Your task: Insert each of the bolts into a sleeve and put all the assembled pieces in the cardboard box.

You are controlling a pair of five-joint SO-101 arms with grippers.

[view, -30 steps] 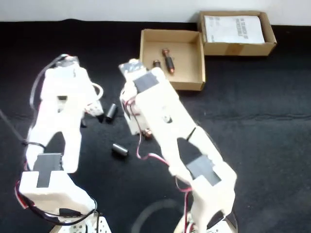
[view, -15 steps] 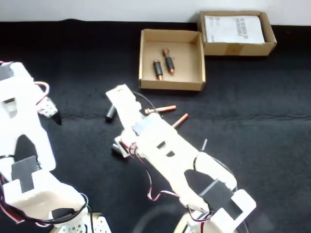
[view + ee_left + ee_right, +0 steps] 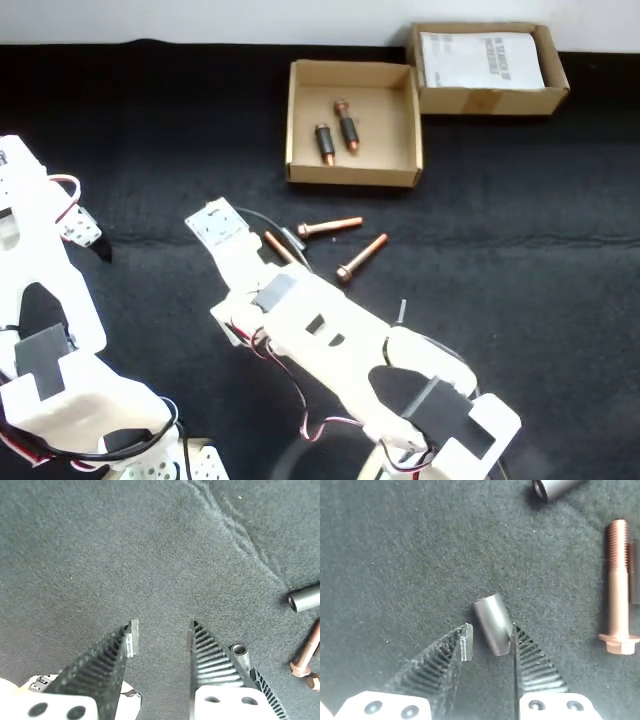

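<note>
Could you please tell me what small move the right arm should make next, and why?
Probably close the right gripper on the sleeve. Its jaws stand open, and the sleeve lies on the cloth between the fingertips, nearer one of them. A loose bolt lies close by with no sleeve on it, so grasping this sleeve seems the sensible step.

The right gripper (image 3: pixel 490 637) stands with its fingers spread around a grey sleeve (image 3: pixel 492 624) lying on the black cloth (image 3: pixel 395 555). A second sleeve (image 3: pixel 552 486) and a copper bolt (image 3: pixel 618 585) lie apart, farther off.
</note>
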